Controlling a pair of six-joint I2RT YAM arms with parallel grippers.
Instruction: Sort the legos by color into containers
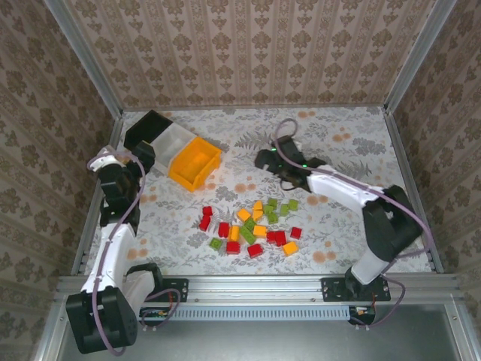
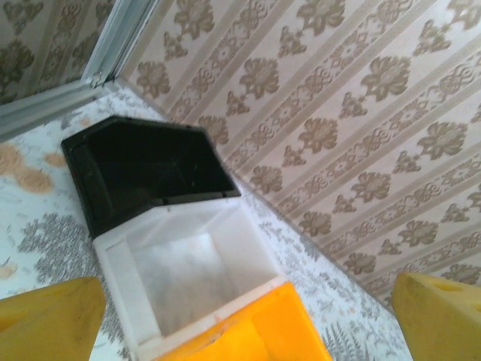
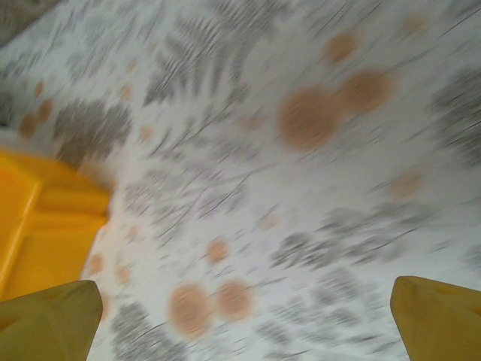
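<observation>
Two end effectors, left (image 1: 144,156) and right (image 1: 263,159), stand spread and empty. Sorting looks unstarted, and the right is reaching for the orange bin.

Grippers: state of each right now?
Left gripper: open, holding nothing.
Right gripper: open, holding nothing.

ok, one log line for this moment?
left claw open, empty, by bins | right claw open, empty, over table | bricks all loose on table | bins empty
</observation>
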